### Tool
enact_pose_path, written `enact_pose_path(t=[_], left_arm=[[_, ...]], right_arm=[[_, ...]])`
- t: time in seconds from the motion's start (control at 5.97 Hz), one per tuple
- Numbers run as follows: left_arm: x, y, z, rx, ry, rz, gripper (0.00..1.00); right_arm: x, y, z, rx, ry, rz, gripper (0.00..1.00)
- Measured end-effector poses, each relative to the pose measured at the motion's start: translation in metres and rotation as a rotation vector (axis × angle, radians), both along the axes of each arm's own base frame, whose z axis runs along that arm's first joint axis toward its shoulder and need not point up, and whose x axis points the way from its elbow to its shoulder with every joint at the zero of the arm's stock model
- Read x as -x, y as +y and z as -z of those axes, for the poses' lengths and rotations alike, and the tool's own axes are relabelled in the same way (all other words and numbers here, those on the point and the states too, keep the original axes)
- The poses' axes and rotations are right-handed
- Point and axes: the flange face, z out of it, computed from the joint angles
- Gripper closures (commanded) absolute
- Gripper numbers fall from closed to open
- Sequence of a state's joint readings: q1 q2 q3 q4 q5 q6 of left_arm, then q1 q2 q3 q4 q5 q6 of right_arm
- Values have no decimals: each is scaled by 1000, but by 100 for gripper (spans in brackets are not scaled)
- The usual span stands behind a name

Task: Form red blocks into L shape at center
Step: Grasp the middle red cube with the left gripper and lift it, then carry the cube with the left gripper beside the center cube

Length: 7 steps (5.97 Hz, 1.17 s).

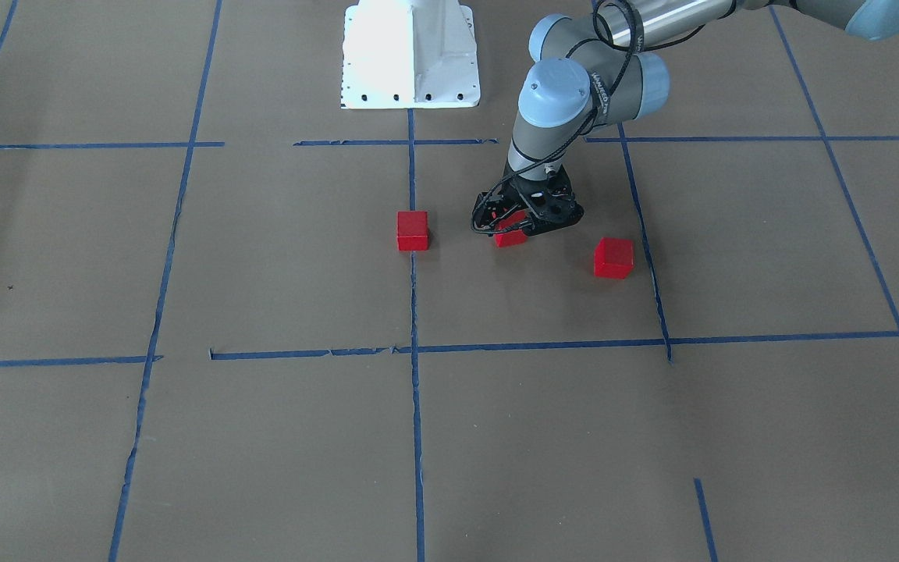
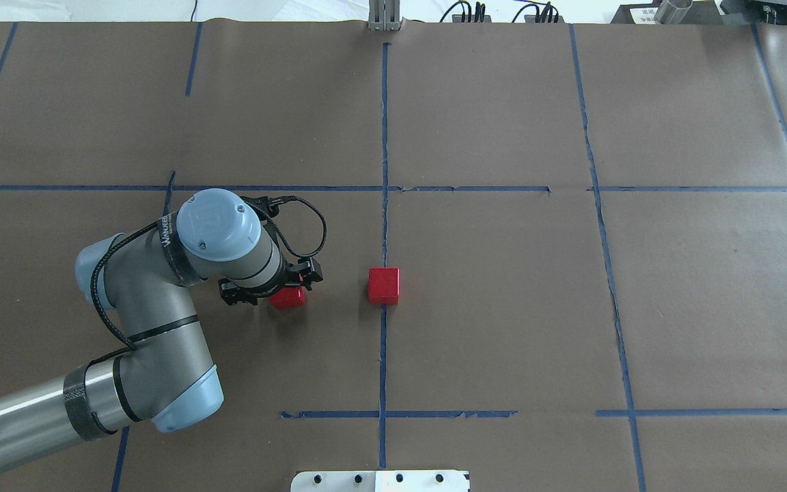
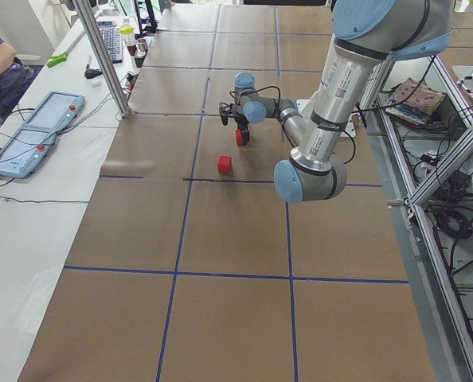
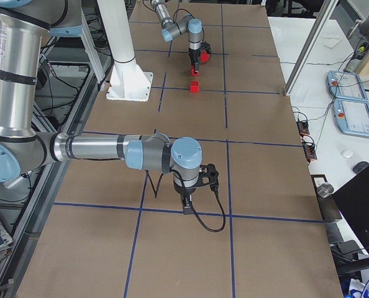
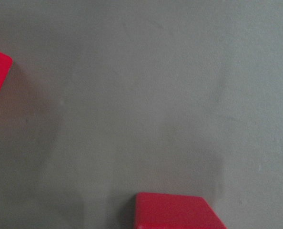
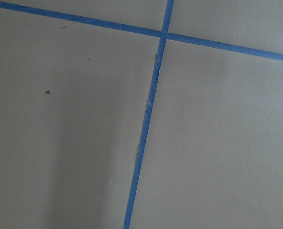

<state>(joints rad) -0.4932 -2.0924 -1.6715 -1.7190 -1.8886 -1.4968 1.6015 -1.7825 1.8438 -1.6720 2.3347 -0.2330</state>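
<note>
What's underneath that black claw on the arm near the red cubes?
A red block sits under the left gripper, partly showing. Its top is covered, but it is not gripped.

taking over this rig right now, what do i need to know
Left gripper: down over the middle block; open, not clamped.
Right gripper: far from the blocks, low over bare paper; open.
Blocks: all three in the centre square, none touching. The line block sits on the blue line. The middle block is to the robot's left of it. The outer block is further left, near the square's edge.
Done: nothing joined yet.
Left: bring the three together into an L.
</note>
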Motion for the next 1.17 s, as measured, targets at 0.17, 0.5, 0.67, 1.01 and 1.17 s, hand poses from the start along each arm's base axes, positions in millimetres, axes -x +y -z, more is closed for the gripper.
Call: enact_pose_path(t=[0.17,0.5,0.67,1.01,1.17], left_arm=[[-1,0,1,-12,0,-11,81],[3,-6,4,-58,-5,-43,100],[7,-13,8,-70,-1,-39,100],[10,-29,34,-125,21,-41,100],[-1,-42,53,-160,22,-30,100]], right_arm=[[0,0,0,0,0,0,0],[0,0,0,-1,0,1,0],[0,0,0,-3,0,2,0],[0,0,0,-4,0,3,0],[0,0,0,-4,0,3,0]])
